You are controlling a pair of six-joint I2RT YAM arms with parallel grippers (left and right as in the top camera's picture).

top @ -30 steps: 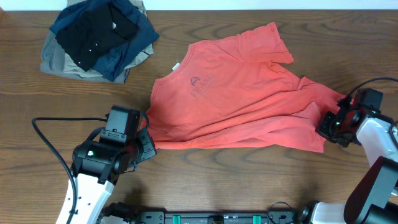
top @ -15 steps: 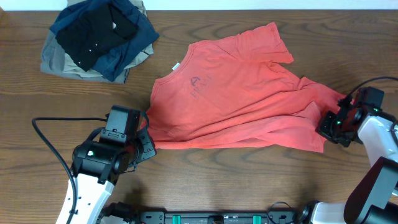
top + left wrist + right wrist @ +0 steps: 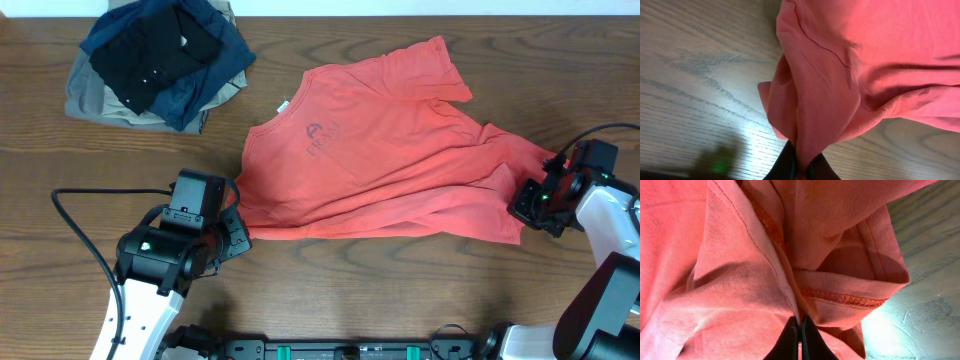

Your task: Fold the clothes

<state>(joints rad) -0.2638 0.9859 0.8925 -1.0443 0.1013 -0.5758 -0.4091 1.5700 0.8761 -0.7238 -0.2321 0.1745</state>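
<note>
The coral-red T-shirt lies spread and wrinkled across the middle of the wooden table, dark chest logo up and a white neck label at its left edge. My left gripper is shut on the shirt's lower left corner; the left wrist view shows the fabric bunched between the fingers. My right gripper is shut on the shirt's right hem; the right wrist view shows the stitched hem pinched in the fingers.
A pile of folded black, navy and grey garments sits at the back left. A black cable loops by my left arm. Bare wood runs along the front.
</note>
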